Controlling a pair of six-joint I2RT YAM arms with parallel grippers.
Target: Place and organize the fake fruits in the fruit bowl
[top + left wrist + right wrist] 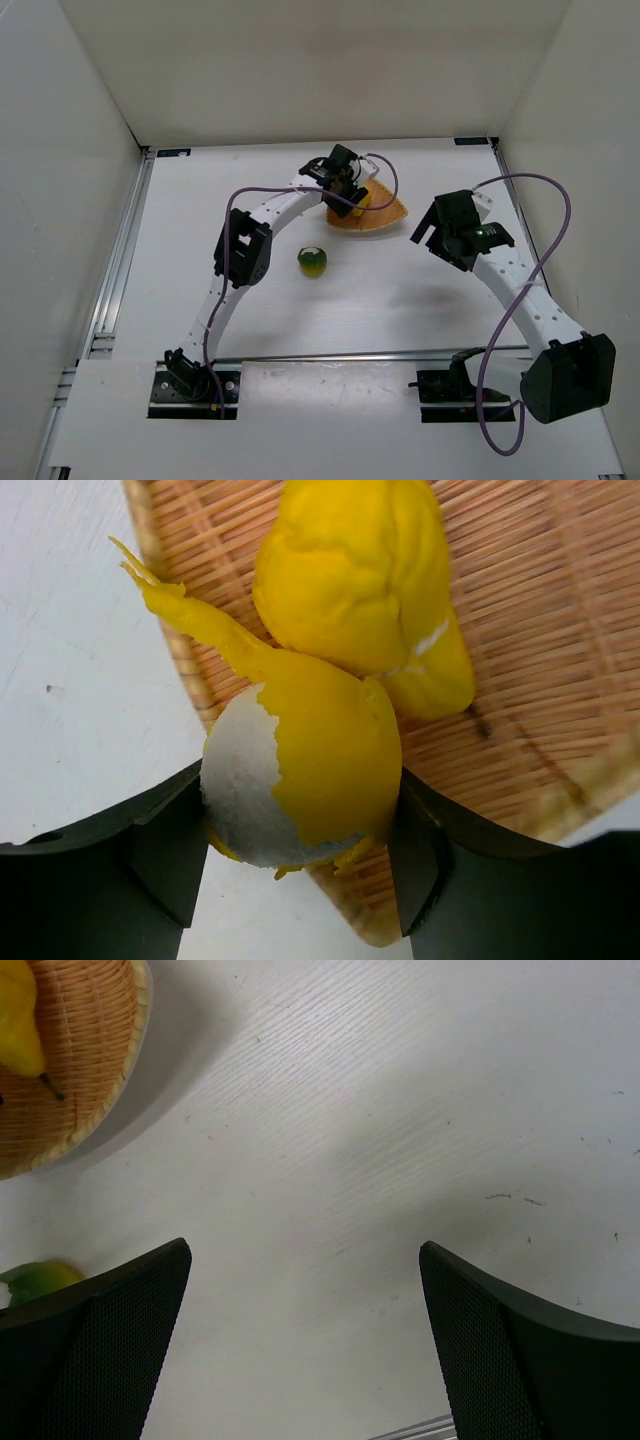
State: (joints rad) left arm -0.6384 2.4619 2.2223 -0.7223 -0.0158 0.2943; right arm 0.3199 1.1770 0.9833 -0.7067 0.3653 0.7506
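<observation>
**Left pincer** [300,825]: letting go of the yellow round plastic fruit with a white patch [310,760], one finger on each side. The fruit hangs over the rim of the shallow orange-tan woven wicker bowl [520,630].

**Obstruction:** the yellow pear-shaped plastic fruit [350,580] lies inside the bowl, directly beyond the round fruit. Whether the two touch cannot be told.

**Right pincer** [305,1290]: spread wide, holding nothing, above the bare white tabletop [400,1110] to the right of the bowl.

**Remaining item:** the green round plastic fruit with a white top [312,261] rests on the tabletop, apart from the bowl, beside the left arm's elbow.
</observation>
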